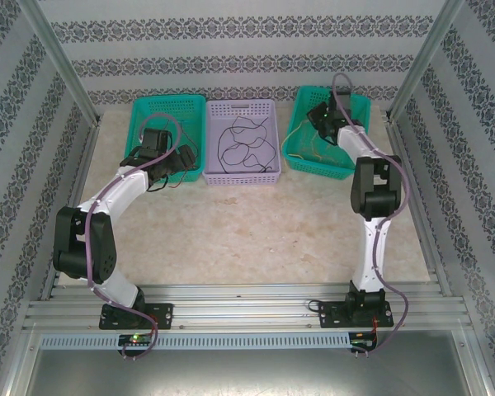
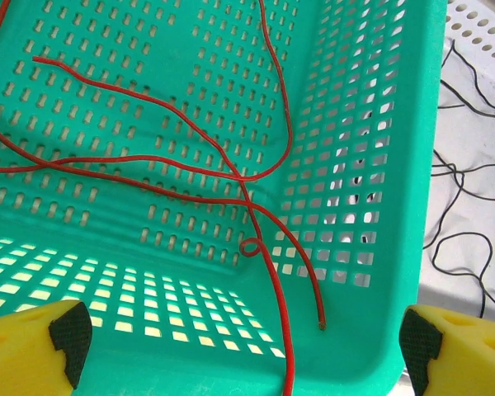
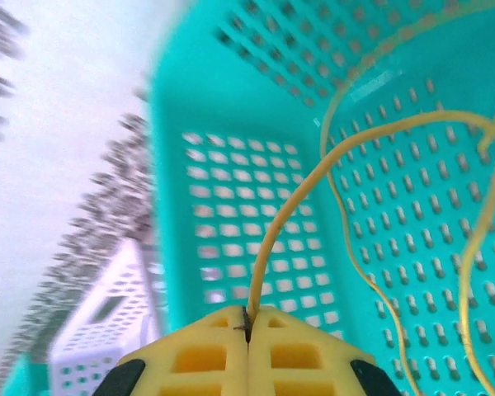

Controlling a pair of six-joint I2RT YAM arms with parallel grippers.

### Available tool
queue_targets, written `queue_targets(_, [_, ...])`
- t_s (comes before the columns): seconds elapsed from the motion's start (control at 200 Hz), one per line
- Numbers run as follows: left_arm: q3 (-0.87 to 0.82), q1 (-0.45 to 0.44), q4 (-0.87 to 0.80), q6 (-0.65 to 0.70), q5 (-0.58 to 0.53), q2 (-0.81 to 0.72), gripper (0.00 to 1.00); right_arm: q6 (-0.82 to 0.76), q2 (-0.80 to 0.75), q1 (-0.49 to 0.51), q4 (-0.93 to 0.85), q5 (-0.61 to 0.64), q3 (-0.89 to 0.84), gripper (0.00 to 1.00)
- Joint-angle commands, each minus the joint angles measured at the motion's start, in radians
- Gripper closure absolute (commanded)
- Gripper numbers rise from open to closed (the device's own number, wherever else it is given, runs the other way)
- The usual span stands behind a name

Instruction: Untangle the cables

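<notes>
Three baskets stand in a row at the far end of the table [image 1: 256,231]: a green basket on the left [image 1: 170,101], a lilac basket [image 1: 242,178] in the middle and a second green basket on the right [image 1: 318,169], tilted so that its near edge swings left. The cables are sorted among them by colour. The red cables [image 2: 246,177] lie in the left basket, crossing one another over its floor, with one small loop near the near right corner and one cut end resting close to the wall. The black cables [image 1: 231,142] sit in loose curls on the floor of the lilac basket, and the left wrist view shows them just beyond the green rim. The yellow cables [image 3: 313,177] are in the right basket, bending in long arcs against its perforated wall. The left gripper [image 2: 246,355] hangs above the near right corner of the left basket with its yellow fingers spread wide, one at each side of the view, touching nothing. The right gripper [image 3: 247,326] is over the right basket, its two pads pressed flat together and pinching one yellow cable, which rises from the seam between them and curves up and right across the basket; that view is blurred toward the left
</notes>
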Motion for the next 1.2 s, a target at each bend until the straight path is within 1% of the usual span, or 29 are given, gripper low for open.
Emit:
queue_targets(0.0, [-0.009,-0.016,-0.004,0.007,-0.019,-0.018,0.03,0.001,-0.131,-0.034,0.096,-0.006,-0.050,1.00])
queue_targets(0.095, [-0.007,-0.016,-0.009,0.009,-0.026,-0.021,0.03,-0.016,-0.176,-0.047,0.078,-0.013,-0.065,1.00])
queue_targets(0.25, [-0.006,-0.018,-0.013,0.011,-0.027,-0.030,0.03,0.042,-0.268,-0.095,0.146,-0.048,-0.139,1.00])
queue_targets(0.305, [-0.005,-0.018,-0.014,0.012,-0.028,-0.030,0.03,0.016,-0.285,-0.100,0.108,-0.058,-0.109,1.00])
queue_targets(0.405, [0.000,-0.024,-0.008,0.007,-0.024,-0.027,0.03,-0.056,-0.300,-0.100,0.048,-0.019,-0.077,1.00])
queue_targets(0.51, [0.002,-0.035,-0.005,0.006,-0.027,-0.022,0.03,-0.071,-0.245,-0.097,0.020,-0.077,-0.048,1.00])
queue_targets(0.6, [0.006,-0.039,-0.004,0.006,-0.024,-0.013,0.03,-0.068,-0.180,-0.090,0.008,-0.101,-0.034,1.00])
queue_targets(0.66, [0.007,-0.043,-0.003,0.007,-0.022,-0.008,0.03,-0.091,-0.141,-0.082,-0.012,-0.079,-0.019,1.00])
queue_targets(0.774, [0.010,-0.055,-0.002,0.008,-0.024,-0.003,0.03,-0.134,-0.046,-0.077,-0.104,-0.044,0.056,1.00])
queue_targets(0.879, [0.013,-0.066,0.002,0.008,-0.026,0.003,0.03,-0.147,0.017,-0.066,-0.134,-0.052,0.086,1.00])
queue_targets(0.969, [0.021,-0.073,0.000,0.013,-0.029,0.006,0.03,-0.220,0.024,-0.045,-0.186,0.014,0.111,1.00])
queue_targets(0.984, [0.021,-0.074,0.000,0.014,-0.029,0.006,0.03,-0.225,0.023,-0.043,-0.193,0.022,0.115,0.98])
queue_targets(1.029, [0.025,-0.076,-0.003,0.017,-0.029,0.005,0.02,-0.228,0.011,-0.045,-0.212,0.045,0.117,0.84])
queue_targets(1.059, [0.026,-0.077,-0.004,0.019,-0.029,0.004,0.02,-0.238,-0.006,-0.046,-0.197,0.040,0.104,0.77])
queue_targets(1.099, [0.026,-0.079,-0.006,0.023,-0.036,-0.004,0.00,-0.260,-0.037,-0.043,-0.190,0.048,0.091,0.70])
queue_targets(1.194, [0.027,-0.081,-0.006,0.040,-0.065,-0.029,0.00,-0.352,-0.127,-0.020,-0.187,0.108,0.054,0.56])
